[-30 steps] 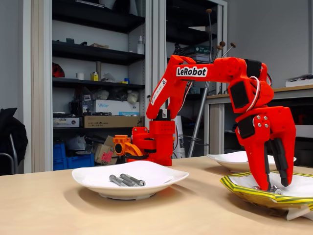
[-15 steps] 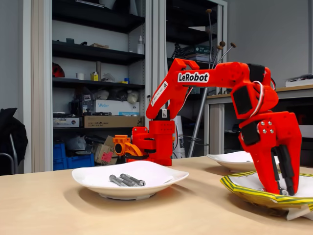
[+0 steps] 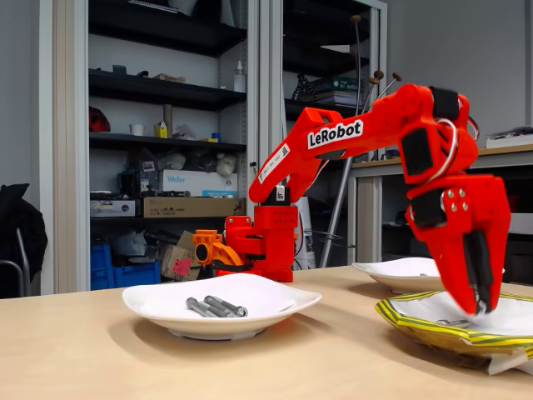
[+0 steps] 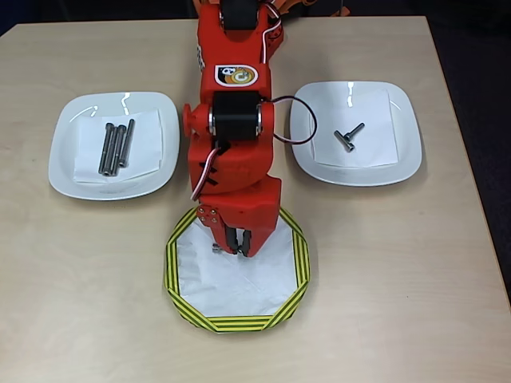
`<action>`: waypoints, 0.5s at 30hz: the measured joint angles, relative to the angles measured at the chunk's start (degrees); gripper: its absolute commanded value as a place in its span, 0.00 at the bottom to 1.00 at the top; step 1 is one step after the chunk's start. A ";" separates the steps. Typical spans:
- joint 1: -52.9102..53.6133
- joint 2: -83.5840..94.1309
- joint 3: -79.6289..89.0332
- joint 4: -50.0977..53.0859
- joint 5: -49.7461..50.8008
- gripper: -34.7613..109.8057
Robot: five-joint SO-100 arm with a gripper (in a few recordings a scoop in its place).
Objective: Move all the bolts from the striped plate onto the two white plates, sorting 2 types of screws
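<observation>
Over the striped plate (image 4: pixel 297 254), at the near middle of the table (image 4: pixel 399 279) in the overhead view, the red arm hangs its gripper (image 4: pixel 238 244) nose-down, with the fingers drawn close together above the plate's white centre. A small grey piece, probably a short bolt (image 4: pixel 217 248), sits just beside the fingertips on their left in that view. It is too small and too much hidden by the fingers to tell which way its shaft runs or whether they pinch it. In the fixed view the gripper (image 3: pixel 477 307) reaches down inside the striped plate (image 3: pixel 408 321), and a thin grey sliver (image 3: pixel 454 322) lies flat on the plate just left of the tip.

On the left white plate (image 4: pixel 72 171) three long bolts (image 4: pixel 116 147) lie side by side, touching. Their long axes run almost straight away from the near table edge, leaning slightly right at the far end, with the heads not all at the same end. They are well apart from the gripper, up and to its left. In the fixed view these long bolts (image 3: pixel 216 307) lie flat on their plate (image 3: pixel 150 304) at picture left.

On the right white plate (image 4: pixel 403 159) two short bolts (image 4: pixel 348 137) lie touching each other. One points diagonally up and right; the other lies across its lower end. They are well apart from the gripper too.
</observation>
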 measured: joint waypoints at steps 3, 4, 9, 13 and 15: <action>-0.26 0.00 -4.66 3.87 -0.18 0.24; -0.53 0.00 -5.19 4.83 -0.18 0.24; -5.98 0.88 -4.75 9.40 6.15 0.24; -12.92 4.04 -0.35 10.11 13.71 0.24; -15.82 6.06 2.37 9.76 18.19 0.24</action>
